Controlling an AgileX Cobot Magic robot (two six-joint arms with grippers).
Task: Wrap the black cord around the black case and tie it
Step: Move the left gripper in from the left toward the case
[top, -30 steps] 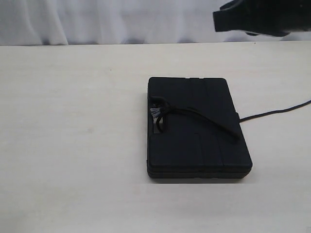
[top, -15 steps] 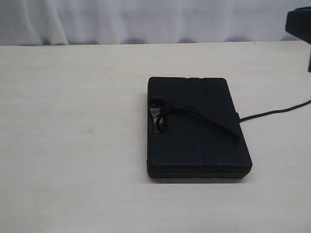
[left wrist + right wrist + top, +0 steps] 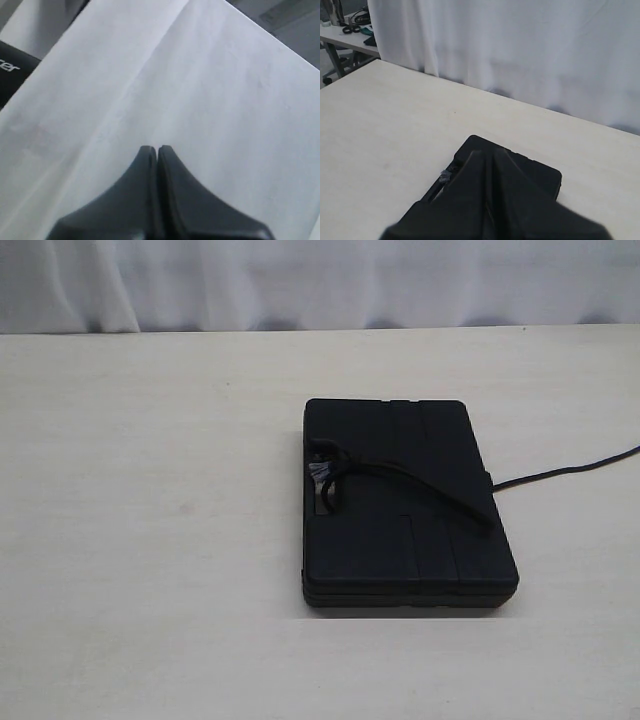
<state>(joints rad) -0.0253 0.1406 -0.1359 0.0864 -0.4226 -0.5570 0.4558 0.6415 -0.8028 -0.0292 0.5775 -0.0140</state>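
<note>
Left gripper (image 3: pixel 157 149) and right gripper (image 3: pixel 489 151) both pinched closed, empty; black cord (image 3: pixel 400 472) draped across black case (image 3: pixel 380 550) right of centre.

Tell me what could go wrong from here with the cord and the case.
1. The cord crosses the case top in one loose diagonal; a pull could slide it off the corner.
2. Its free length runs off the right of the exterior view across the table, so the end may snag unseen.
3. Black on black, it is hard to pick out, and the left gripper and right gripper are both shut and off it.
</note>
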